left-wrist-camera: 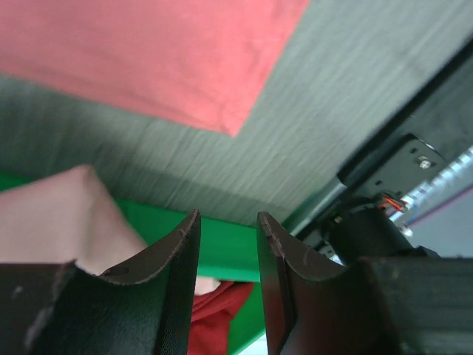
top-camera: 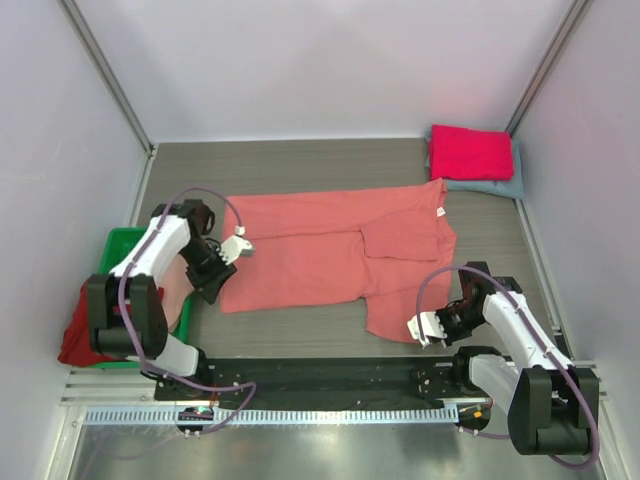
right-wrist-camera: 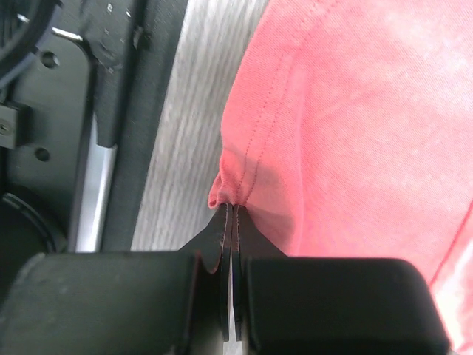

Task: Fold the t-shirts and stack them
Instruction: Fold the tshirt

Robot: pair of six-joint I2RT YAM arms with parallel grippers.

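- Centrally, a soft, short-sleeved salmon-coral t-shirt [top-camera: 330, 250] is lying partly folded across the grey wood-grain table [top-camera: 300, 165], with its small white neck label [top-camera: 440, 212] showing near its right end
- The right gripper [right-wrist-camera: 231, 214] is gripping the near right edge of the salmon-coral t-shirt, its black jaws pressing together on a small pucker of stitched hem
- The left gripper [left-wrist-camera: 228, 244] is hovering near the shirt's left edge, its jaws standing partly apart and holding nothing; in the left wrist view the cloth's corner is lying well apart from the fingertips
- A folded magenta t-shirt [top-camera: 470, 152] is resting on top of a folded grey-blue t-shirt [top-camera: 495, 187] in the far right corner of the table
- A green plastic bin [top-camera: 118, 243] is sitting at the table's left edge beside the left arm, with a pale pink t-shirt [top-camera: 175, 285] lying in it and a dark red t-shirt [top-camera: 75, 340] spilling over its near corner
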